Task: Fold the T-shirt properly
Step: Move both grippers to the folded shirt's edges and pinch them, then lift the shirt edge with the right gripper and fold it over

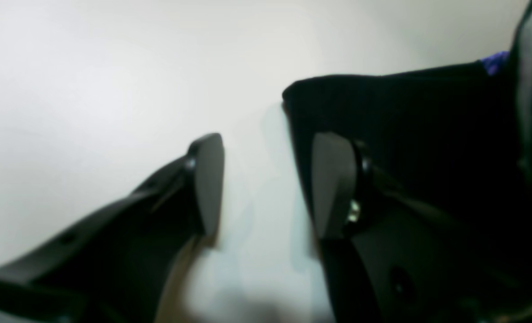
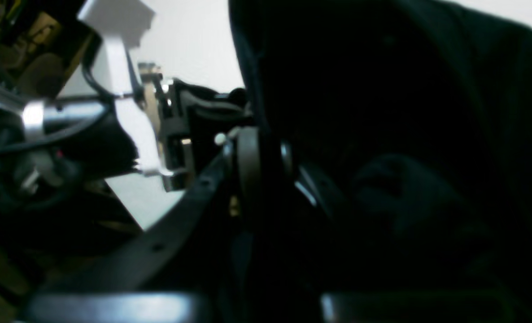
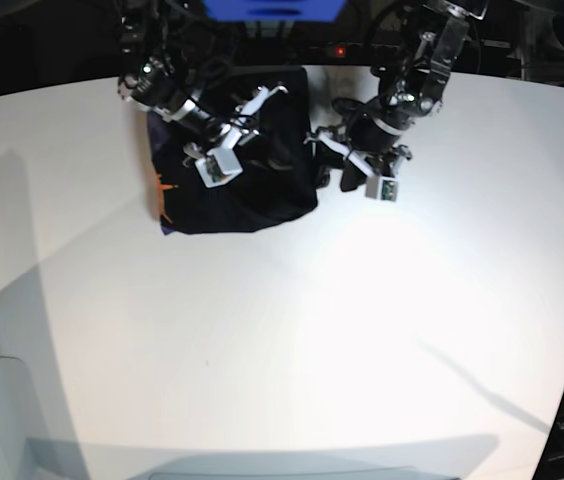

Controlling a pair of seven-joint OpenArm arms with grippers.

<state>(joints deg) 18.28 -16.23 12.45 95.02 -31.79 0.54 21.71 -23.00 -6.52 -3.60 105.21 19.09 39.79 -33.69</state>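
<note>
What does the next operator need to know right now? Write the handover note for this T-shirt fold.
Left hand: open, empty, over the white table beside the T-shirt edge.
Right hand: closed on a fold of the black cloth.
T-shirt: bunched in a compact dark pile at the far side of the table, a strip of orange print showing at one edge.
Done: shirt partly gathered or folded over.
Left: folds look uneven; release, flatten and finish a neat fold.

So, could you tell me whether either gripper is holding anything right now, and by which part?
The right gripper is shut on a fold of the T-shirt; exactly which part is too dark to tell. The left gripper is open and holds nothing.
</note>
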